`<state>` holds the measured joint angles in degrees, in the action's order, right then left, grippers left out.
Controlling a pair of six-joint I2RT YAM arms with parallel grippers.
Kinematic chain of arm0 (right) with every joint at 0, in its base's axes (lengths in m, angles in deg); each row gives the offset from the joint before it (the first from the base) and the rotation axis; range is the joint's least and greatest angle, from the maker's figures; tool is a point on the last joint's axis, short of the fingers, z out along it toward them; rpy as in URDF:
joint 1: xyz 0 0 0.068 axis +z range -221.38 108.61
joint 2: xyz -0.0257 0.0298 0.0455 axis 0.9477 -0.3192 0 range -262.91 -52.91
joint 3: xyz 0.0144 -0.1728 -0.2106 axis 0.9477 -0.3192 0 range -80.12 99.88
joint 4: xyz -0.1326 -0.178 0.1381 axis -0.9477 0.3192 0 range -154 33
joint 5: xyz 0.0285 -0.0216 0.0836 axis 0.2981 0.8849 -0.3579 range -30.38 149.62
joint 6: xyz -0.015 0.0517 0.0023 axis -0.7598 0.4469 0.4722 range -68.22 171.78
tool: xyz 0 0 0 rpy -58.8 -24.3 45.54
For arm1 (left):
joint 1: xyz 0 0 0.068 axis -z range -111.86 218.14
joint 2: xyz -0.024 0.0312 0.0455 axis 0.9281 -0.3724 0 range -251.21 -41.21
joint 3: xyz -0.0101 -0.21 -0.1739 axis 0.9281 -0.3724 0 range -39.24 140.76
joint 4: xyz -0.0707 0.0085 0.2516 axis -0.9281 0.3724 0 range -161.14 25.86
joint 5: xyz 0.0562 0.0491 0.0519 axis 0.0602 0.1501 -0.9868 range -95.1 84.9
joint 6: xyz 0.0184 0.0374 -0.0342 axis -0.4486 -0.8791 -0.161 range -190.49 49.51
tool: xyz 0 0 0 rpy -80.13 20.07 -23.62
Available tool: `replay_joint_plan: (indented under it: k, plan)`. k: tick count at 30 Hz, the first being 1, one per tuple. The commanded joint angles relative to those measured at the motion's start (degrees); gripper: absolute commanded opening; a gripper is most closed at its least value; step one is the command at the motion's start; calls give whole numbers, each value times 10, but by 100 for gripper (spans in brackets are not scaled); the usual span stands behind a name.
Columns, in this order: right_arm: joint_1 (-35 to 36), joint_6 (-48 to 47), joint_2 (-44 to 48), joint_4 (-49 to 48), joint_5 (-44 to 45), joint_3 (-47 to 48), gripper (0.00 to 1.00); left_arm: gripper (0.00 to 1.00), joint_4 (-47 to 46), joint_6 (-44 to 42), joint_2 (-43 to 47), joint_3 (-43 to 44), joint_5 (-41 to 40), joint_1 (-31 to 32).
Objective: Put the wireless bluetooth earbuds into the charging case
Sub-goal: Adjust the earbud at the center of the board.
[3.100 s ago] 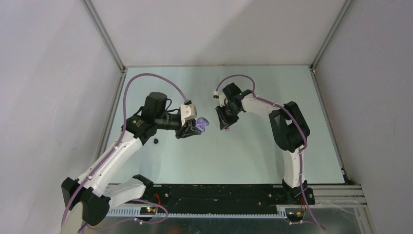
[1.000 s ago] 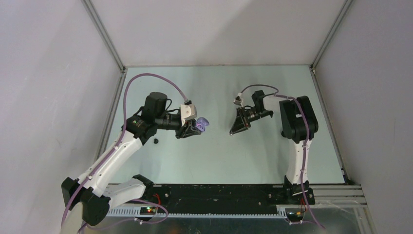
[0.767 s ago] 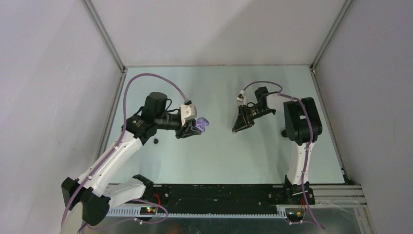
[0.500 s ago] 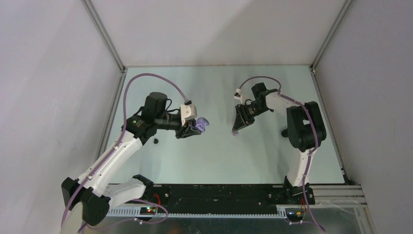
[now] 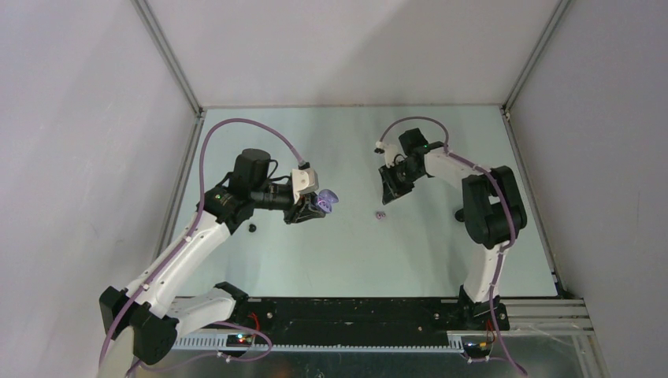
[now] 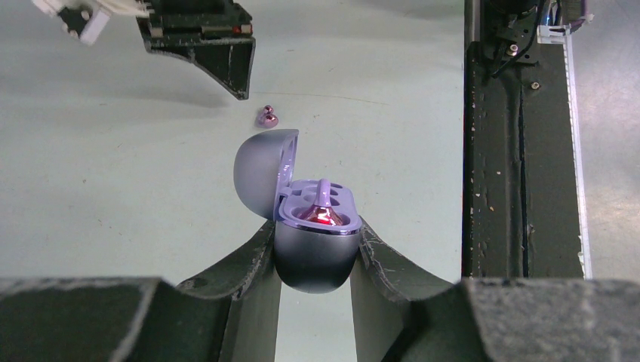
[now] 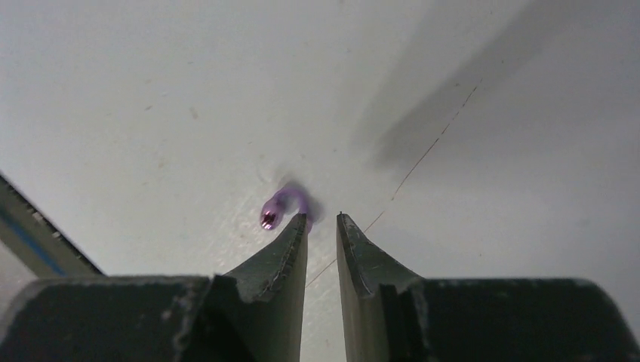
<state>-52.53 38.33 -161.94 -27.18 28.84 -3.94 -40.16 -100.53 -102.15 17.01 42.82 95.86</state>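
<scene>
Fingers (image 6: 245, 268) of the left gripper (image 6: 313, 230) clamp the case (image 6: 313, 264), lid (image 6: 260, 170) open. Right gripper (image 7: 321, 220) stands slightly apart and empty, with the bud (image 7: 281, 207) on the table (image 7: 151, 90) just beside one tip. Best to widen, centre over it, then close. Open table lies around; walls (image 5: 599, 157) well apart.

An open-lidded purple charging case (image 6: 315, 256) is clamped between the left gripper's (image 6: 315, 230) fingers. Beyond it, a purple earbud (image 6: 266, 115) is seen lying on the table surface (image 6: 113, 166), just beside the right gripper (image 6: 238, 84).
</scene>
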Motion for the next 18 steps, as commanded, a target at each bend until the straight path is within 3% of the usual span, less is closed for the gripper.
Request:
replay_joint_plan:
  k: [1,8,18]
  plan:
    - [23,14,-33,-8,85,27,25,0,-15,-9,14,0,-1,3]
    - [38,9,-68,34,89,44,21,0,-15,-10,12,0,-2,3]
    - [84,-65,-60,138,-36,41,14,0,-16,-11,13,-2,-2,3]
